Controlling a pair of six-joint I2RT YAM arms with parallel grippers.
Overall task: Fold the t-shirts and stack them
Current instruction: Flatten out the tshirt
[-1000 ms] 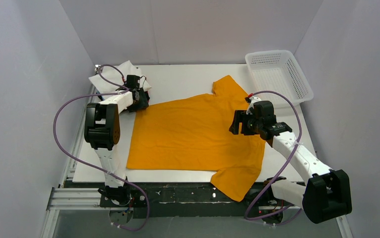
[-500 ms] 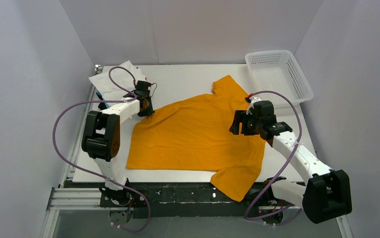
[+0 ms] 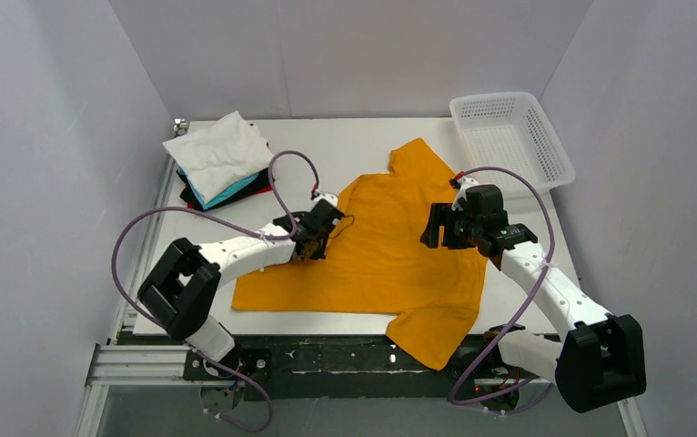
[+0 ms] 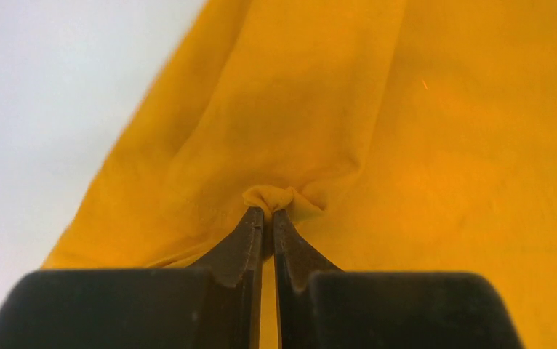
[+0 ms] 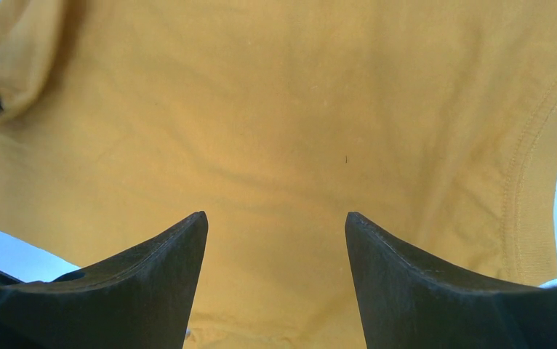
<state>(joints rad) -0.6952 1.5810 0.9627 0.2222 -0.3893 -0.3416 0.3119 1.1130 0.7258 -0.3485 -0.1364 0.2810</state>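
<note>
The orange shirt (image 3: 399, 273) lies spread on the counter (image 3: 345, 137), hem to the left and collar to the right, so the fold should run rightward from the left hand (image 3: 313, 238) toward the right hand (image 3: 433, 228). Only the left wrist view shows the left hand pinched tight on a bunch of cloth; the right hand gapes wide, empty, above the collar end.

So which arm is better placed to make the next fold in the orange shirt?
Left, probably. The left gripper is shut on a bunch of the shirt, over its middle. The right gripper hangs open over the cloth, gripping nothing.
</note>
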